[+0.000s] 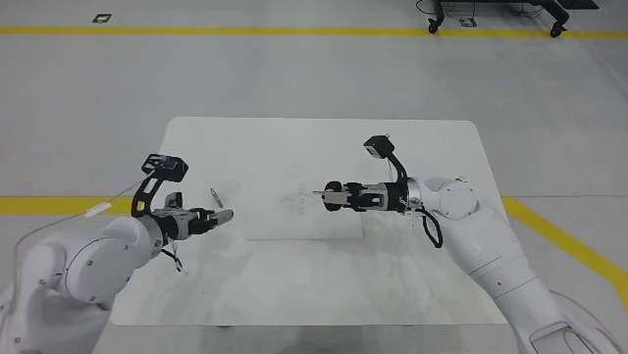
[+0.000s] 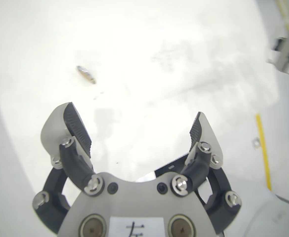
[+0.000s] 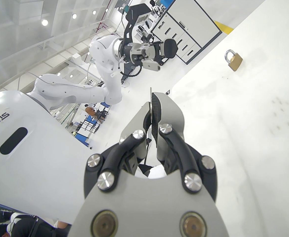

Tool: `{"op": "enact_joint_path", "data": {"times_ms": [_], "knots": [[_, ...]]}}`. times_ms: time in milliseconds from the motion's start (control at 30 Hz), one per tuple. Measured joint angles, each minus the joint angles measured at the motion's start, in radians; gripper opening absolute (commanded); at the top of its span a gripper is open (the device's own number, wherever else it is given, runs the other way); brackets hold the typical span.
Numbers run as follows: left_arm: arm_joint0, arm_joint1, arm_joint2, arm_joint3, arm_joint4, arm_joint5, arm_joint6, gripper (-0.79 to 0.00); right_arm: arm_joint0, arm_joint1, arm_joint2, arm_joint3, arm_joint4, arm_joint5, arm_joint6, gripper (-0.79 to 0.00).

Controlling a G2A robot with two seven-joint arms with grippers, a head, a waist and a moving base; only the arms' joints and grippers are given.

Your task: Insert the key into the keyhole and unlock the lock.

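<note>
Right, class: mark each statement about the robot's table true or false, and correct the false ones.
1. The left end effector is open and holds nothing. True.
2. The key is already in the padlock. False: it is clamped in the right end effector, apart from the padlock.
3. The padlock lies on the white table. True.
4. The padlock sits nearer the right end effector than the left. False: the top view shows it close by the left one.

Lock (image 1: 216,196) on table (image 1: 392,285), just beside left gripper (image 1: 225,217), key (image 3: 150,94) in right gripper (image 1: 330,198), mid-table
</note>
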Motion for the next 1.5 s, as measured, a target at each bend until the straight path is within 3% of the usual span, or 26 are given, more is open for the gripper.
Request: {"op": "enact_joint_path", "data": {"times_ms": [233,433,767,1133,1367,1500], "knots": [[-0.201,-0.042,0.307,0.172,0.245,0.216,-0.024,0.0,0.0,0.0,0.0,0.0,0.0,0.0,0.0,-0.785],[-0.324,-0.08,0.448,0.297,0.262,0.287,-0.041,-0.031,0.0,0.0,0.0,0.0,0.0,0.0,0.0,-0.785],[-0.402,-0.123,0.487,0.47,0.182,0.332,0.053,-0.12,0.0,0.0,0.0,0.0,0.0,0.0,0.0,-0.785],[-0.434,-0.15,0.475,0.599,0.105,0.31,0.181,-0.323,0.0,0.0,0.0,0.0,0.0,0.0,0.0,-0.785],[-0.444,-0.161,0.481,0.612,0.111,0.314,0.176,-0.416,0.0,0.0,0.0,0.0,0.0,0.0,0.0,-0.785],[-0.436,-0.163,0.477,0.607,0.122,0.315,0.17,-0.511,0.0,0.0,0.0,0.0,0.0,0.0,0.0,-0.785]]}}
